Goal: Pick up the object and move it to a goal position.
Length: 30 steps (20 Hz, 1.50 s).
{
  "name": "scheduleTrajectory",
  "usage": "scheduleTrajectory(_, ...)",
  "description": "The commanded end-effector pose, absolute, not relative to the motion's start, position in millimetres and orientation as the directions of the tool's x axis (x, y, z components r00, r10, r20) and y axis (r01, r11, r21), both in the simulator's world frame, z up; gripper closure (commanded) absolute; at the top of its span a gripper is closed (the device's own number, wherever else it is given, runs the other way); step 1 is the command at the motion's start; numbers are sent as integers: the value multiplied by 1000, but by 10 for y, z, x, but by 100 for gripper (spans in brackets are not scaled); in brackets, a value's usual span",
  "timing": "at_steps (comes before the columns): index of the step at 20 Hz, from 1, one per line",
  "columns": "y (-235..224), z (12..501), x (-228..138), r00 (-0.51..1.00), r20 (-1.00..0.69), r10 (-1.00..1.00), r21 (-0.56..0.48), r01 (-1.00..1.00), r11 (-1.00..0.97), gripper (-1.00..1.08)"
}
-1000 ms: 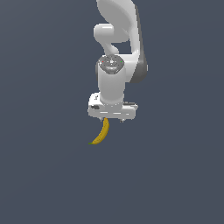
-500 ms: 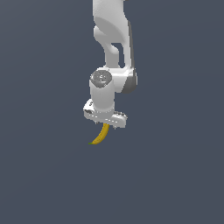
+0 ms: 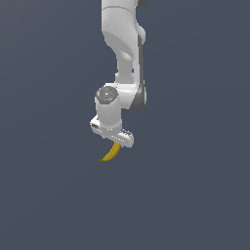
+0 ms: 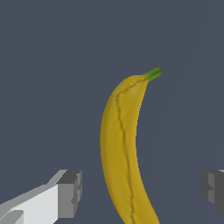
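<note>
The gripper [image 3: 113, 141] sits just below the middle of the exterior view, pointing down, with the banana [image 3: 111, 152] lying on the surface beneath it and curving down toward the exterior view's left, its dark tip lowest. In the wrist view the gripper [image 4: 142, 188] shows two grey fingertips [image 4: 70, 193] set wide apart, one low at the frame's left and one at the right edge, with the banana [image 4: 120, 148] between them; open gaps show on both sides of the fruit there, so the fingers do not clamp it. The banana's green stem [image 4: 153, 73] points to the upper right in the wrist view. Above the gripper in the exterior view, the white arm [image 3: 122, 49] rises to the top edge of the frame against a plain dark blue-grey background [image 3: 195, 146].
</note>
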<state>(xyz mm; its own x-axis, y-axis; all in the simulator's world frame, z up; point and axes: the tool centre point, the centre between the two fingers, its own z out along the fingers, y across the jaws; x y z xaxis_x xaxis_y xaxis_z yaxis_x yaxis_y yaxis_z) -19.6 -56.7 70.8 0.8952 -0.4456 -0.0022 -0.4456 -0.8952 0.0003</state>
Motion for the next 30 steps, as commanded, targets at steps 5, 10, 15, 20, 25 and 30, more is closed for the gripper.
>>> scheduleTrajectory(5,-572,667,-199,893,-2,-450,0,-450,-893,-92)
scheduleTrajectory(10,-578,484,-207,892,-1,-452,0,-452,-892,-92)
scheduleTrajectory(15,-579,254,-211,891,0,-455,0,-455,-891,-92)
scheduleTrajectory(20,-580,187,-202,890,0,-455,0,-455,-890,-92)
scheduleTrajectory(25,-580,187,-202,890,0,-455,0,-455,-890,108)
scheduleTrajectory(30,-580,187,-202,890,0,-455,0,-455,-890,108)
